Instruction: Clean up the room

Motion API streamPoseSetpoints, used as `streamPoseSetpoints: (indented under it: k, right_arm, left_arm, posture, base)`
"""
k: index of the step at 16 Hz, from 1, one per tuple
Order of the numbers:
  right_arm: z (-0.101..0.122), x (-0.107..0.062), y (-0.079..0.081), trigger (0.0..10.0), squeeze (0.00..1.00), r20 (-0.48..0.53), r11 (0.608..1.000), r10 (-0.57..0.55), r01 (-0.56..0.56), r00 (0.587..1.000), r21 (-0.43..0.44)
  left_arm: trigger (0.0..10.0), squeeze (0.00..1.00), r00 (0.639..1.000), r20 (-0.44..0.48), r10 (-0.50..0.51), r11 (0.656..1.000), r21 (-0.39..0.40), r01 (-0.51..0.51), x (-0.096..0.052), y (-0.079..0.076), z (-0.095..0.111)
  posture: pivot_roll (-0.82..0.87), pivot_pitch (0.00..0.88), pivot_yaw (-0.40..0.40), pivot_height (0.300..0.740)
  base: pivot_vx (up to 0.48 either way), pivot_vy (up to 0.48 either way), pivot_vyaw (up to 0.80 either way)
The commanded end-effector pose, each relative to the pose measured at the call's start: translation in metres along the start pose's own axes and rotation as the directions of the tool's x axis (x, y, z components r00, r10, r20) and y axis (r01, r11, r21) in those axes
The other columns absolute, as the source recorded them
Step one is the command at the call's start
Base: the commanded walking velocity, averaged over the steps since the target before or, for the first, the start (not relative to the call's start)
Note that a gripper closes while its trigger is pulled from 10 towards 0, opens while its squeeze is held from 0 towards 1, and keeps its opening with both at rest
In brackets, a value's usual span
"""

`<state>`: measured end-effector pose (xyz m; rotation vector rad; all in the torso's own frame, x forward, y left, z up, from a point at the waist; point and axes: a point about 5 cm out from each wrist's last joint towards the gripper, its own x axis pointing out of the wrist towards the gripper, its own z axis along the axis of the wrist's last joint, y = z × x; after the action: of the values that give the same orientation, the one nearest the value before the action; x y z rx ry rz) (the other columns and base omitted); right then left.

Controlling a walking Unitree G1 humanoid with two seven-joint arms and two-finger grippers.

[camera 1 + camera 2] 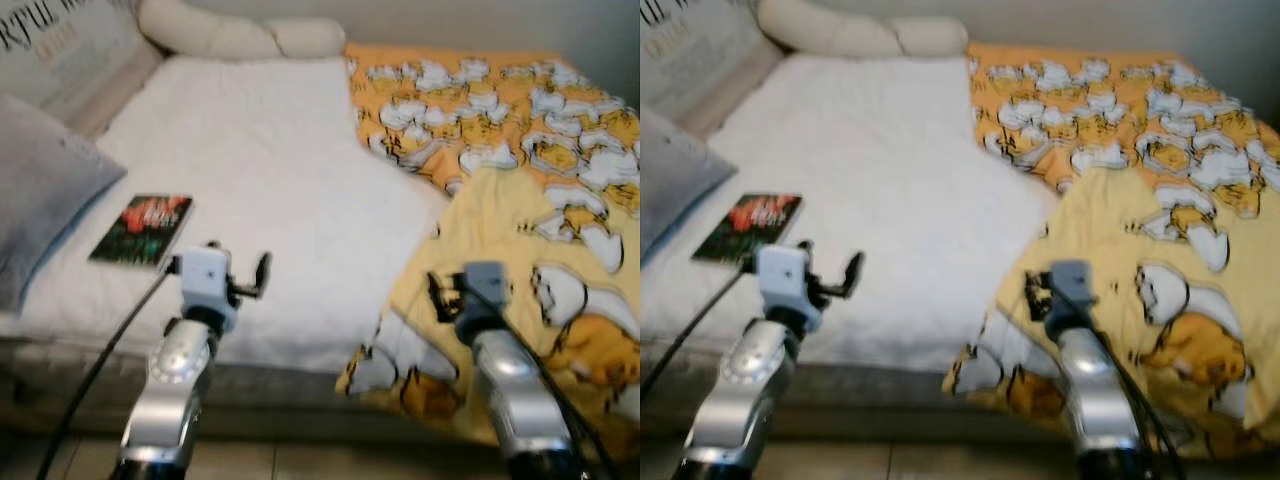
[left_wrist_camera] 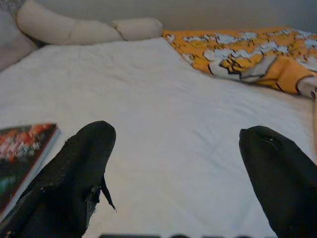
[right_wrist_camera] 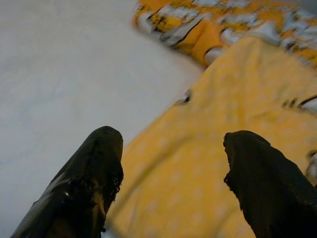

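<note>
Two things look out of place on the bed (image 1: 270, 190): a rumpled yellow cartoon blanket (image 1: 520, 240) spilling over the bed's near edge, and a book (image 1: 142, 228) near the grey pillow (image 1: 40, 190). I judge the blanket soft, light and floppy, best pinched at its hanging hem. Its length runs from the headboard toward me. My right end effector (image 3: 173, 173) hovers over it, fingers apart; my left end effector (image 2: 173, 168) is spread beside the book.

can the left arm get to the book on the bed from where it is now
Probably yes. The book lies flat on the white sheet just left of the open left gripper, with only bare sheet between them. The grey pillow sits beside it, not over it.
</note>
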<state>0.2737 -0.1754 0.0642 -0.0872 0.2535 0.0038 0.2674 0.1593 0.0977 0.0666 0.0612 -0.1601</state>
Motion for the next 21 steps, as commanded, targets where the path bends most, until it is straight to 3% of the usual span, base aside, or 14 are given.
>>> streamPoseSetpoints:
  k: [1, 6, 7, 8, 9, 11, 13, 15, 16, 17, 19, 20, 21]
  right_arm:
    - [0.007, 0.002, 0.011, 10.0, 0.00, 0.019, 0.999, 0.031, -0.031, 0.999, 0.006]
    - [0.005, 0.007, 0.014, 10.0, 0.00, -0.019, 0.999, 0.045, -0.044, 0.999, 0.012]
    - [0.005, 0.011, 0.018, 10.0, 0.00, -0.043, 0.995, 0.098, -0.097, 0.994, 0.024]
    - [0.005, 0.013, 0.021, 10.0, 0.15, -0.057, 0.992, 0.122, -0.121, 0.991, 0.024]
    - [0.001, 0.018, 0.021, 10.0, 1.00, -0.106, 0.991, 0.130, -0.131, 0.986, -0.002]
    - [-0.001, 0.030, 0.019, 10.0, 1.00, -0.164, 0.992, 0.103, -0.113, 0.981, -0.051]
    - [-0.007, 0.047, 0.011, 10.0, 1.00, -0.267, 0.995, 0.032, -0.055, 0.963, -0.080]
    - [-0.011, 0.053, 0.010, 10.0, 1.00, -0.326, 0.991, 0.026, -0.068, 0.945, -0.118]
    - [-0.016, 0.056, 0.009, 10.0, 0.84, -0.369, 0.989, 0.010, -0.064, 0.930, -0.134]
    - [-0.024, 0.056, 0.008, 10.0, 0.00, -0.426, 0.990, -0.004, -0.058, 0.905, -0.132]
    - [-0.038, 0.052, 0.009, 10.0, 0.00, -0.501, 0.988, -0.004, -0.075, 0.866, -0.137]
    - [-0.049, 0.048, 0.010, 6.2, 0.00, -0.534, 0.990, 0.001, -0.075, 0.845, -0.117]
    - [-0.054, 0.046, 0.014, 0.0, 0.00, -0.533, 0.997, 0.036, -0.065, 0.845, -0.037]
  left_arm:
    - [10.0, 0.00, 0.999, 0.002, 0.032, 0.999, 0.018, -0.032, -0.001, 0.011, 0.001]
    - [10.0, 0.00, 0.999, -0.018, 0.040, 0.998, 0.048, -0.039, 0.001, 0.014, -0.002]
    - [10.0, 0.00, 0.999, -0.023, 0.030, 0.998, 0.058, -0.029, 0.002, 0.015, -0.003]
    - [10.0, 0.00, 1.000, -0.025, 0.019, 0.998, 0.065, -0.017, 0.002, 0.015, -0.003]
    - [10.0, 0.00, 0.999, -0.036, -0.013, 0.997, 0.081, 0.016, 0.001, 0.014, -0.004]
    - [10.0, 0.00, 0.993, -0.061, -0.105, 0.988, 0.110, 0.111, -0.002, 0.010, -0.006]
    - [10.0, 0.00, 0.958, -0.115, -0.264, 0.945, 0.170, 0.280, -0.012, 0.001, -0.010]
    - [10.0, 0.00, 0.933, -0.138, -0.332, 0.917, 0.185, 0.354, -0.017, -0.003, -0.010]
    - [10.0, 0.00, 0.912, -0.163, -0.377, 0.892, 0.202, 0.405, -0.019, -0.004, -0.009]
    - [10.0, 0.00, 0.887, -0.188, -0.422, 0.863, 0.216, 0.457, -0.023, -0.004, -0.008]
    - [10.0, 0.00, 0.861, -0.216, -0.460, 0.836, 0.220, 0.502, -0.029, -0.004, -0.008]
    - [10.0, 0.00, 0.849, -0.235, -0.473, 0.825, 0.222, 0.520, -0.034, -0.004, -0.009]
    - [10.0, 0.00, 0.846, -0.240, -0.476, 0.822, 0.223, 0.525, -0.036, -0.004, -0.008]
  posture:
    - [0.01, 0.000, -0.020, 0.740]
    - [0.01, 0.000, -0.018, 0.740]
    - [0.02, 0.000, -0.019, 0.740]
    - [0.02, 0.000, -0.019, 0.740]
    - [0.02, 0.000, -0.022, 0.740]
    - [0.03, 0.000, -0.025, 0.740]
    - [0.04, 0.005, -0.027, 0.740]
    - [0.06, 0.026, -0.032, 0.740]
    - [0.07, 0.047, -0.039, 0.740]
    - [0.09, 0.068, -0.040, 0.740]
    - [0.10, 0.081, -0.039, 0.740]
    - [0.11, 0.092, -0.033, 0.740]
    - [0.11, 0.098, -0.029, 0.740]
  base:
    - [0.461, 0.000, 0.00]
    - [0.224, 0.000, 0.00]
    - [0.000, 0.000, 0.00]
    - [0.000, 0.000, 0.00]
    - [0.000, 0.000, 0.00]
    - [0.000, 0.000, 0.00]
    - [0.000, 0.000, 0.00]
    - [0.000, 0.000, 0.00]
    - [0.000, 0.000, 0.00]
    - [0.000, 0.000, 0.00]
    - [0.000, 0.000, 0.00]
    - [0.000, 0.000, 0.00]
    - [0.000, 0.000, 0.00]
